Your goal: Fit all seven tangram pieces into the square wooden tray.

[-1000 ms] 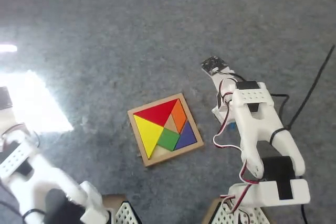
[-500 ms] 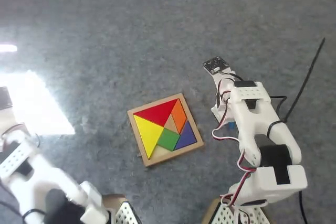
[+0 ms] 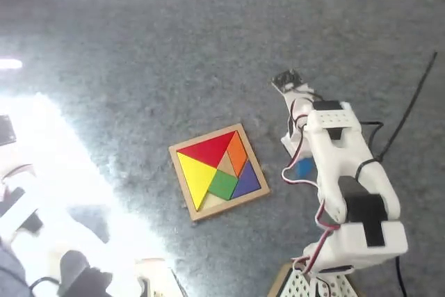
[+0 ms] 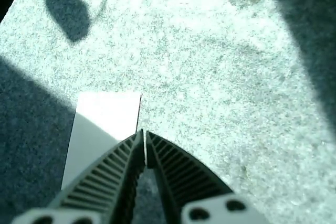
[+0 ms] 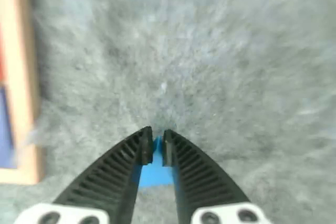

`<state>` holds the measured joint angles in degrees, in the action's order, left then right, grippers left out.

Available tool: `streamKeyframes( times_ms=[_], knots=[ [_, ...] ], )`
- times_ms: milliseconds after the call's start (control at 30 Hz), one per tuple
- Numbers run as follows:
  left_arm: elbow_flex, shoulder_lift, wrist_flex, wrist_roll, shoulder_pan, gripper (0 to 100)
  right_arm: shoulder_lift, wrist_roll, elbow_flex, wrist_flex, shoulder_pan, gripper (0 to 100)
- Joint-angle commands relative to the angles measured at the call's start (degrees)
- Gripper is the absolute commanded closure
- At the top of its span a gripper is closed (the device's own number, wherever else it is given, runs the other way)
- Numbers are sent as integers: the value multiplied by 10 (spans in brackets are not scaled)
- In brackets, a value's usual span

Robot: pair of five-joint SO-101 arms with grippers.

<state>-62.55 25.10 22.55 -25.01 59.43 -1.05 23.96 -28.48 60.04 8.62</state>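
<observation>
Tangram tray point(image 3: 182, 185) with coloured pieces point(image 3: 208, 151) inside, right pincer point(image 5: 156, 145) pinching blue piece point(image 5: 156, 174) beside it; left pincer point(image 4: 145, 142) pressed together

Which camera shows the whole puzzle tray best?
The high view: the whole square wooden tray sits in plain sight with coloured pieces inside. The right wrist view catches just a strip of its rim.

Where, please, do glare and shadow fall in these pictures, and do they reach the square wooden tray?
High view: strong glare whitens the grey mat's lower left, stopping short of the square wooden tray. Left wrist view: bright sunlight, dark shadows beside the left gripper. Right wrist view: even light around the right gripper.
</observation>
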Motion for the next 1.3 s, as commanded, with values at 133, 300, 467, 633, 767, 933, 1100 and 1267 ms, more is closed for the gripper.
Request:
streamKeyframes(
  times_ms=[133, 300, 467, 633, 767, 933, 1100, 1267],
  knots=[
    [10, 22, -14, -6, 9, 985, 123, -40, 4, 91, -3, 898],
    [15, 22, -14, -6, 11, 985, 132, -84, -95, 5, 7, 760],
    [13, 22, -14, -6, 11, 985, 128, -147, -136, -41, 44, 772],
    [13, 22, -14, -6, 11, 985, 126, -157, -149, -54, 28, 772],
    [13, 22, -14, -6, 11, 985, 100, -161, -161, -82, 21, 772],
    [13, 22, -14, -6, 11, 985, 36, -163, -119, -62, 20, 772],
    [13, 22, -14, -6, 11, 985, 16, -163, -101, -48, 21, 772],
    [14, 22, -14, -6, 11, 985, 17, -163, -100, -51, 22, 874]
  ],
)
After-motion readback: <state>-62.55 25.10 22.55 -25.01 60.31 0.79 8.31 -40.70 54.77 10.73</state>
